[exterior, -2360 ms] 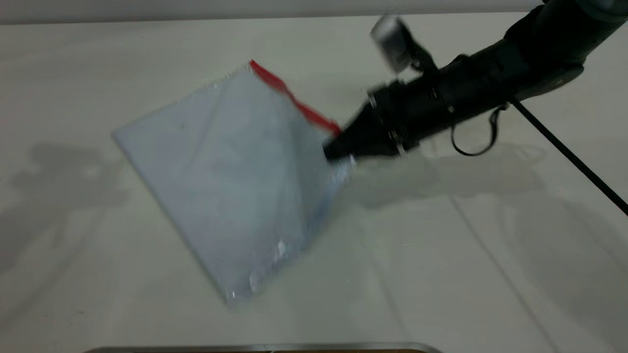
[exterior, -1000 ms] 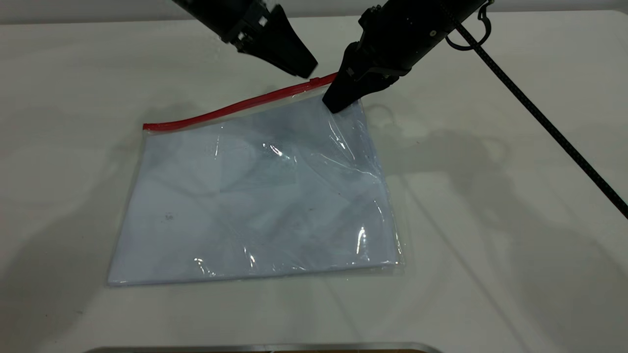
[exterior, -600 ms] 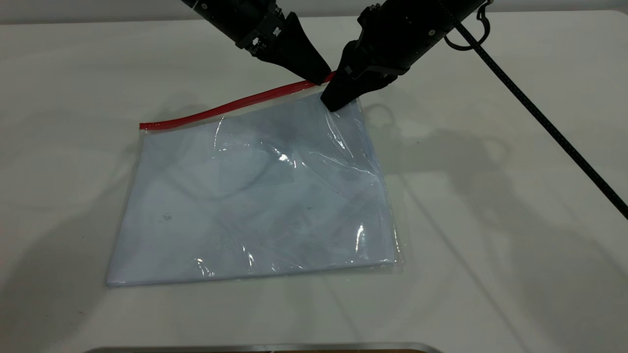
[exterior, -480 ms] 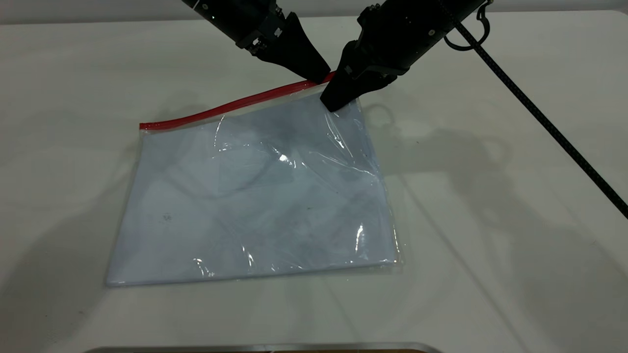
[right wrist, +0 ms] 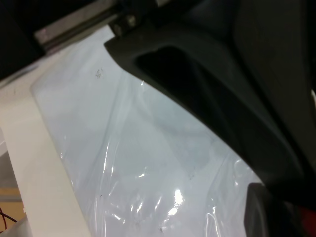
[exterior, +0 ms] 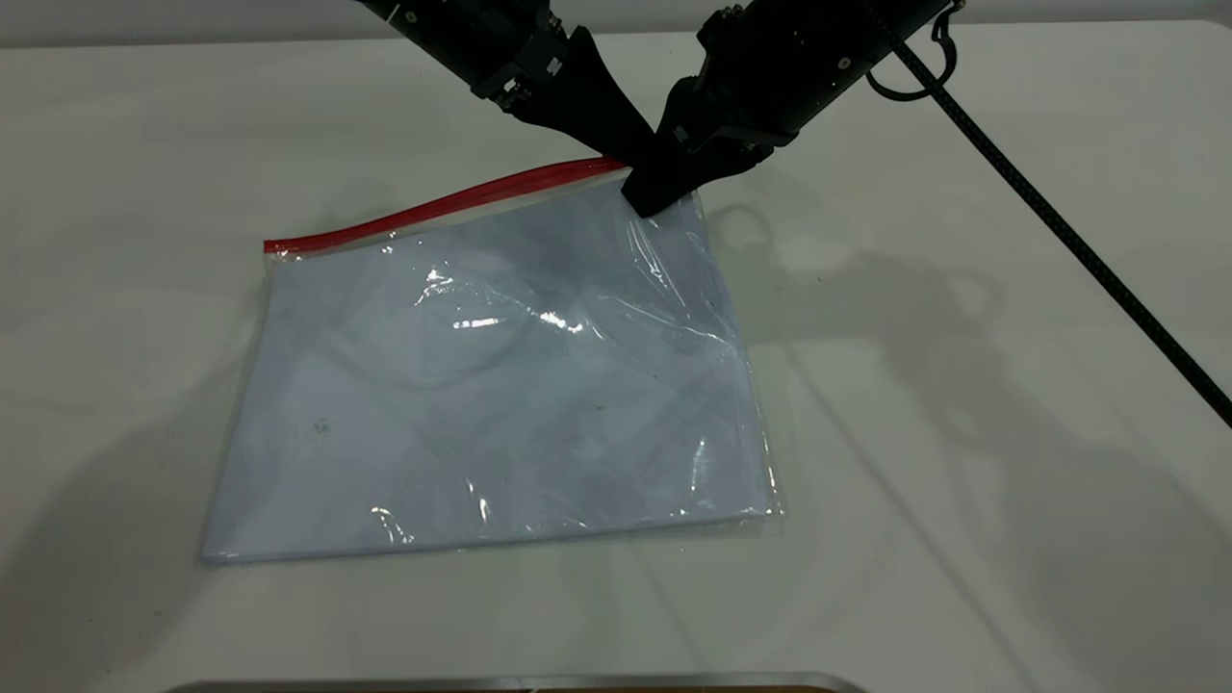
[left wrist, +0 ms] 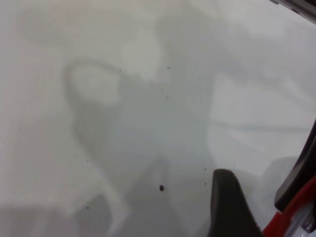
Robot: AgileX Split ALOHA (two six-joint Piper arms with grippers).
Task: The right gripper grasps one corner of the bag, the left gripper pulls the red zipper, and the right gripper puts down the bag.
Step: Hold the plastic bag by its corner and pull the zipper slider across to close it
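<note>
The bag [exterior: 491,385] is partly raised off the white table [exterior: 962,462], its red zipper [exterior: 433,204] along the far edge. My right gripper [exterior: 647,199] is shut on the bag's far right corner [exterior: 685,204] and holds it slightly raised. My left gripper [exterior: 630,154] has its tip at the right end of the red strip, right beside the right gripper. In the left wrist view its fingers [left wrist: 227,207] stand apart and the red strip [left wrist: 291,219] runs between them. The slider tab is hidden. The right wrist view shows the bag's crinkled film [right wrist: 148,163].
The right arm's black braided cable [exterior: 1059,226] runs across the table's right side. A metal rim [exterior: 520,681] lies at the near edge. Bare white table surrounds the bag on all sides.
The bag, earlier held tilted by the right gripper alone, now has its far right corner held up. The left gripper came in from the far left and lowered onto the strip's right end. Bag and right gripper shifted slightly left.
</note>
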